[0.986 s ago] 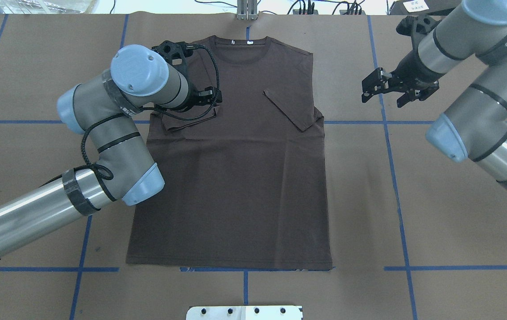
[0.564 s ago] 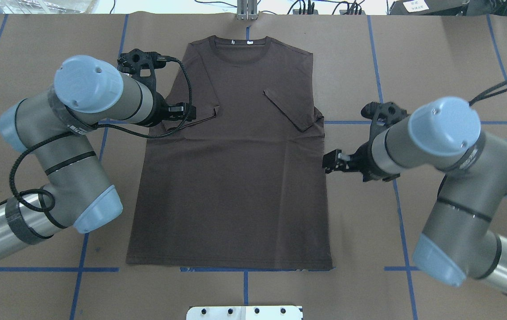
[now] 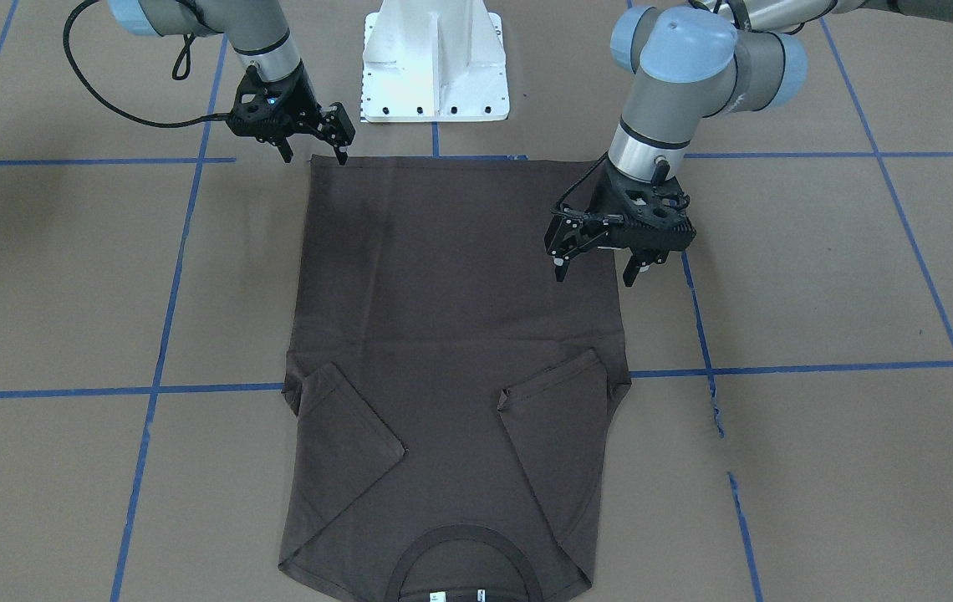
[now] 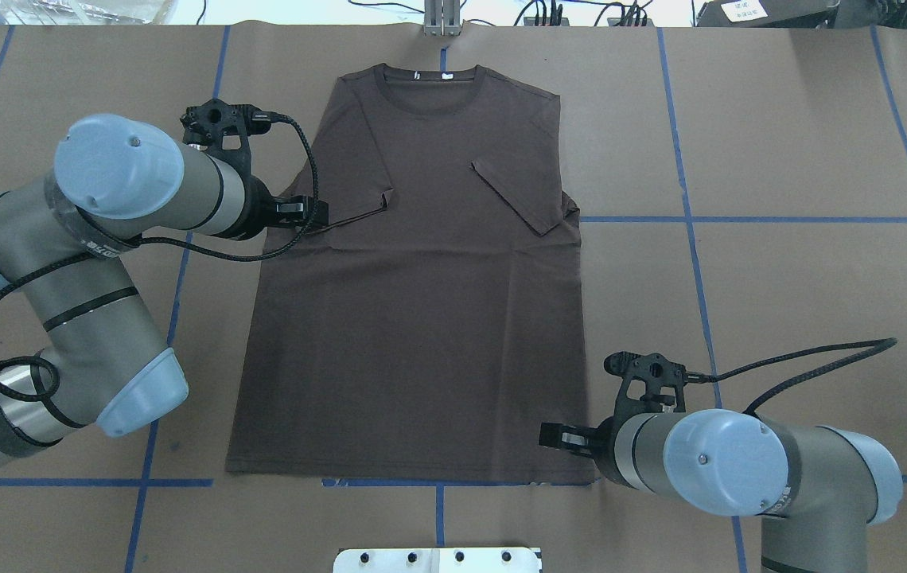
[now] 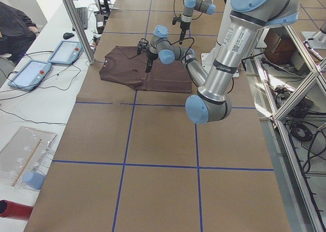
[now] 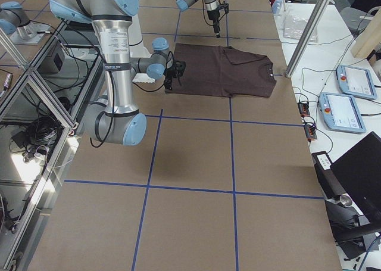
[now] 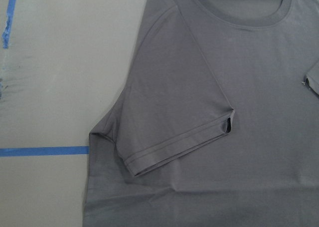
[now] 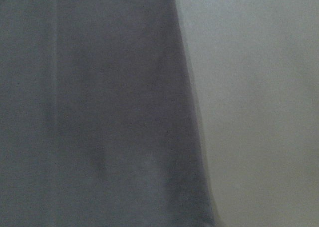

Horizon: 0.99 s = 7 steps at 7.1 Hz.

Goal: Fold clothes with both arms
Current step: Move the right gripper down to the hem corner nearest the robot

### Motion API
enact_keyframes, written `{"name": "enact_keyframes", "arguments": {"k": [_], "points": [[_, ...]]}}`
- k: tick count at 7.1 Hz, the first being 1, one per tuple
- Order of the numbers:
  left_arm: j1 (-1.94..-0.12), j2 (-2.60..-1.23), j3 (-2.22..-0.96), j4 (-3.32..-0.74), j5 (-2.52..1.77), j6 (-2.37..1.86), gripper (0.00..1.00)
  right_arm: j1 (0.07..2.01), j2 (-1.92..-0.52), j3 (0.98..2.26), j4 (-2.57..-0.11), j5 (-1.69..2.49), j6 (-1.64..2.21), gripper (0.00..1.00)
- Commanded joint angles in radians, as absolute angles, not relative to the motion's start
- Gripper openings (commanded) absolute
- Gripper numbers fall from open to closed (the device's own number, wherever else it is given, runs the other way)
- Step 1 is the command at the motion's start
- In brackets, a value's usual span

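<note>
The dark brown T-shirt lies flat on the paper-covered table, collar at the far edge, both short sleeves folded in onto the chest. My left gripper is open and empty, hovering over the shirt's left edge below the folded sleeve; it also shows in the overhead view. Its wrist view shows the folded left sleeve and the collar, no fingers. My right gripper is open and empty, low at the hem's right corner, also in the overhead view. Its wrist view is a blurred close-up of the shirt's edge.
The white bolted pedestal stands just behind the hem. Blue tape lines cross the brown paper. A metal post stands at the far edge by the collar. Tablets and cables lie on the side table.
My left gripper has drawn back from the folded left sleeve to the shirt's left edge. My right arm has swung from the far right down to the hem's right corner. The shirt has not moved.
</note>
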State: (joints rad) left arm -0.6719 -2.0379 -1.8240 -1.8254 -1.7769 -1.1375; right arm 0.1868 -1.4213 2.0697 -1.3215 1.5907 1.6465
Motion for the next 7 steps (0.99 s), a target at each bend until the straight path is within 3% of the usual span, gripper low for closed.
{"name": "enact_keyframes", "arguments": {"k": [1,7], "points": [[-0.672,-2.037,-1.825,-1.825,-1.776,-1.138,1.0,0.164,-1.428,2.053,-1.328,1.597,1.646,1.0],[-0.673,-2.037,-1.827,-1.825,-1.776,-1.138,1.0,0.175,-1.414,2.013,-1.33,1.603,1.635,0.96]]}}
